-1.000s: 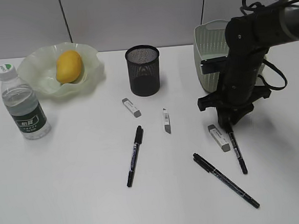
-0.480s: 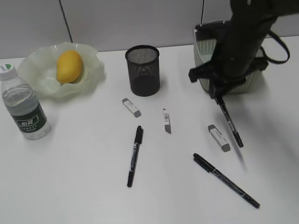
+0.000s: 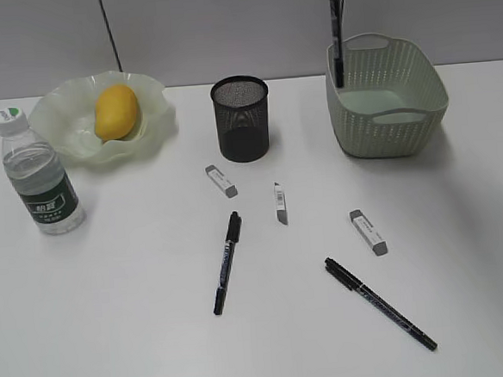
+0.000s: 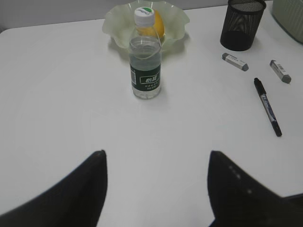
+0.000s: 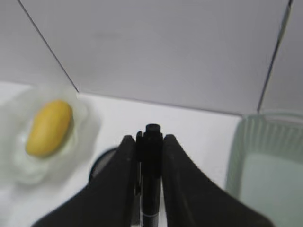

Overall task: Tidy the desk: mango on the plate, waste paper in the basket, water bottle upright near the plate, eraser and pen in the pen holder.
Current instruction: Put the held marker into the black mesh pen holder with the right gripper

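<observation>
Exterior view says it pretty clearly: the pen-to-holder step is what's in hand. On the wide white desk (image 3: 115, 336), one black marker pen (image 3: 336, 40) is held hanging upright, high above the pale green woven-look plastic basket (image 3: 386, 101), whose floor looks bare, with no waste paper spotted anywhere.

The right gripper (image 5: 147, 156) is seen clamped on that pen in its wrist view, while the left gripper (image 4: 156, 184) is parked well above the desk with its fingers spread, nothing held.

Next, the pen probably needs carrying sideways over the black wire-mesh cup (image 3: 241, 118), then lowering tip-first; what's inside the cup can't be made out.

The yellow-orange mango (image 3: 115, 111) is already sitting in the wavy-rimmed translucent green dish (image 3: 61, 124), and the clear green-labelled water bottle (image 3: 36, 173) is stood upright just beside it.

Three grey erasers (image 3: 221, 180) and two more pens (image 3: 226, 261) are left lying loose.
</observation>
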Tool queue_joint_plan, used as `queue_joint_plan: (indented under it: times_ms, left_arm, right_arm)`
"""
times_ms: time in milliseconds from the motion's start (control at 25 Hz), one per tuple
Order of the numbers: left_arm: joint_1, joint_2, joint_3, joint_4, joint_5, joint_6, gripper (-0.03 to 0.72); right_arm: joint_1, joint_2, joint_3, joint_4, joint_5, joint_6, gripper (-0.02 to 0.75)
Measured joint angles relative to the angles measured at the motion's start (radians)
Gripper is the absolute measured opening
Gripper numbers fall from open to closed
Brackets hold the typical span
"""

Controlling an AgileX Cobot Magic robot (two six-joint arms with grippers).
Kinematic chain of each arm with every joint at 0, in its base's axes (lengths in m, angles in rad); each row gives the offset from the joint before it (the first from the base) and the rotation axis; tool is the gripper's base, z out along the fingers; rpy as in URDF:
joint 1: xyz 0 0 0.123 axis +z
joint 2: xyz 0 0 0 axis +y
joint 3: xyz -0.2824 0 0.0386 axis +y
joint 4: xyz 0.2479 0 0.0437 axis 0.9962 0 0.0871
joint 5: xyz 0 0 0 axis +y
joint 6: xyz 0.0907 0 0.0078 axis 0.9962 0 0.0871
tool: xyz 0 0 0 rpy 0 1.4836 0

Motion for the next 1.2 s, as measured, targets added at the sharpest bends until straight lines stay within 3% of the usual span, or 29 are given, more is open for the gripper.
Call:
queue_joint_plan:
  times_ms: [200,440,840,1200]
  left_arm:
    - [0.000,0.000,0.000,0.000,0.000,0.000,0.490]
    - [0.000,0.000,0.000,-0.001,0.000,0.000,0.490]
    - [0.000,0.000,0.000,-0.001,-0.001,0.000,0.488]
    - [0.000,0.000,0.000,-0.001,-0.001,0.000,0.488]
  right_arm:
    - [0.050,0.094,-0.001,0.027,-0.314,-0.002,0.139]
    - [0.105,0.249,-0.001,-0.132,-0.637,-0.004,0.139]
    - [0.108,0.408,-0.030,-0.131,-0.771,-0.015,0.139]
    - [0.107,0.472,-0.030,-0.131,-0.774,-0.119,0.139]
